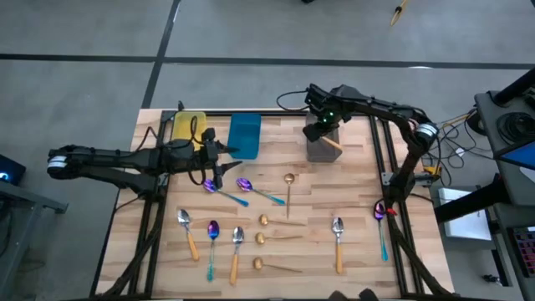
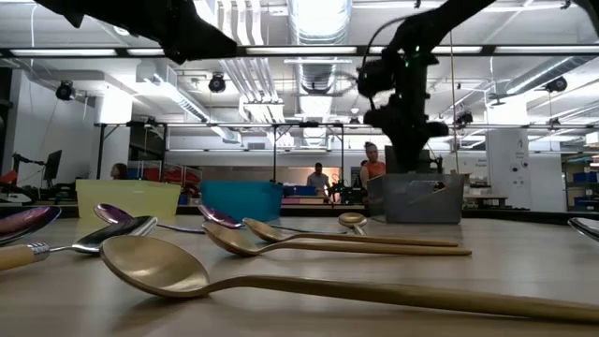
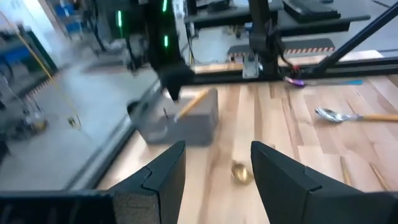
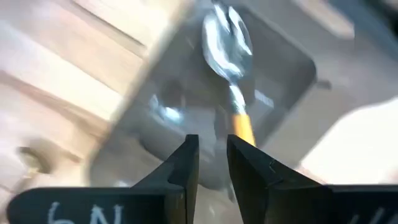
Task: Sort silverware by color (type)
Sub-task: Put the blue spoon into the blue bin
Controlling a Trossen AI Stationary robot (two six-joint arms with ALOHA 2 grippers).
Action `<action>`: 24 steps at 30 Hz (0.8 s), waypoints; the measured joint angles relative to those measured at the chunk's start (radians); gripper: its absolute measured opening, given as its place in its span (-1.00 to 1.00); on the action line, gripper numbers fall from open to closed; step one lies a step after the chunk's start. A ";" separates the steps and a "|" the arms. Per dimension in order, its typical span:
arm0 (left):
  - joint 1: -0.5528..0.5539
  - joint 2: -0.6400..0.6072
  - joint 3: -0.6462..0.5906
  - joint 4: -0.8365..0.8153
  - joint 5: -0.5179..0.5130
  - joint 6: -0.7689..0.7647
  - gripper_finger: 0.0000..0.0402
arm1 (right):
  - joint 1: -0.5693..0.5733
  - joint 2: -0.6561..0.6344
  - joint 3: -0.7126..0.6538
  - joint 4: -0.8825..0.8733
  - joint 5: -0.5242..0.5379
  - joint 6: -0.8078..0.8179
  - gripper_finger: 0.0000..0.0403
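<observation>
My right gripper (image 4: 212, 158) hangs over the grey bin (image 1: 321, 149), pointing down, its fingers a little apart with nothing between them. A silver spoon with an orange handle (image 4: 229, 56) lies in that bin, bowl on the floor and handle (image 3: 191, 103) sticking up over the rim. My left gripper (image 3: 217, 168) is open and level above the table's left part, high over a purple spoon with a teal handle (image 1: 216, 190). Several more spoons lie flat on the table: purple (image 1: 251, 188), silver with orange handles (image 1: 338, 238) and all-gold ones (image 1: 288, 188).
The yellow bin (image 1: 189, 128) and the blue bin (image 1: 244, 135) stand at the far edge, left of the grey bin. One purple spoon (image 1: 380, 219) lies by the right arm's frame. Gold spoons (image 2: 281, 281) fill the near middle. People stand in the room beyond.
</observation>
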 joint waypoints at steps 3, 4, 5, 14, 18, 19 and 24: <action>-0.001 0.021 0.000 -0.058 0.001 -0.136 -0.19 | 0.066 -0.076 -0.039 0.104 0.044 -0.023 -0.66; -0.006 0.031 0.000 -0.086 0.002 -0.192 -0.19 | 0.090 -0.103 -0.056 0.148 0.061 -0.026 -0.66; -0.012 0.043 0.000 -0.114 0.002 -0.247 -0.19 | 0.113 -0.130 -0.075 0.194 0.072 -0.031 -0.66; -0.147 0.149 -0.001 -0.233 0.003 -0.600 -0.19 | 0.334 -0.349 -0.322 0.750 0.097 -0.141 -0.66; -0.217 0.175 -0.001 -0.237 0.004 -0.740 -0.19 | 0.409 -0.412 -0.435 0.970 0.096 -0.225 -0.66; -0.232 0.178 -0.001 -0.241 0.004 -0.778 -0.19 | 0.424 -0.422 -0.453 0.999 0.096 -0.251 -0.66; -0.308 0.186 -0.001 -0.261 0.026 -0.974 -0.19 | 0.466 -0.439 -0.501 1.053 0.095 -0.372 -0.66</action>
